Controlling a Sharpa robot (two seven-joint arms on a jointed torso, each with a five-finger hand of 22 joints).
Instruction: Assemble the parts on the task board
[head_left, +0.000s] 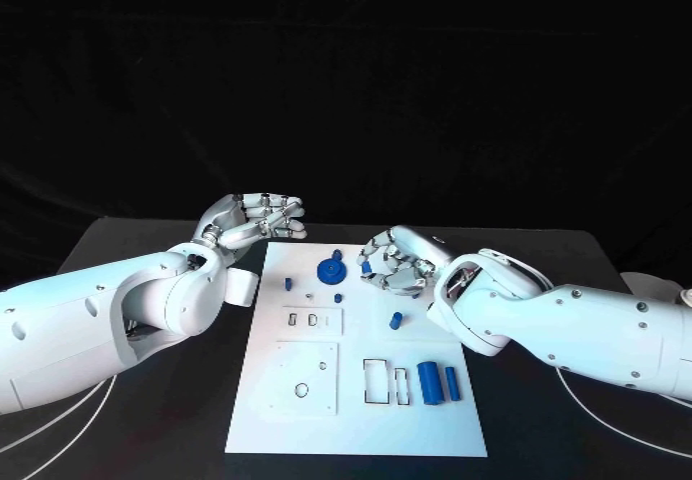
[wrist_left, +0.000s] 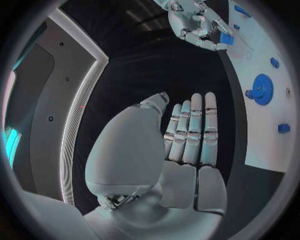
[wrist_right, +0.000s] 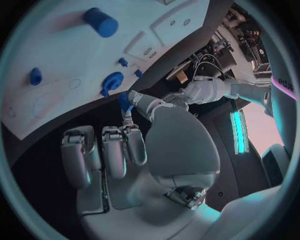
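Right hand (head_left: 395, 262) pinching a small blue part (wrist_right: 124, 101) above the board's (head_left: 356, 420) far right edge; left hand (head_left: 257, 219) empty, fingers straight and together, off the far left corner.

Two white arms with smooth, glossy moulded shells enter from the lower left and lower right of the head view. Left arm (head_left: 101, 320): bulbous rounded housings, dark seams at the joints. Right arm (head_left: 577, 325): same construction. Thin white cables trail beneath both. Each ends in a silver segmented hand, left hand (head_left: 257, 218), right hand (head_left: 392, 262), with pale fingertip pads.
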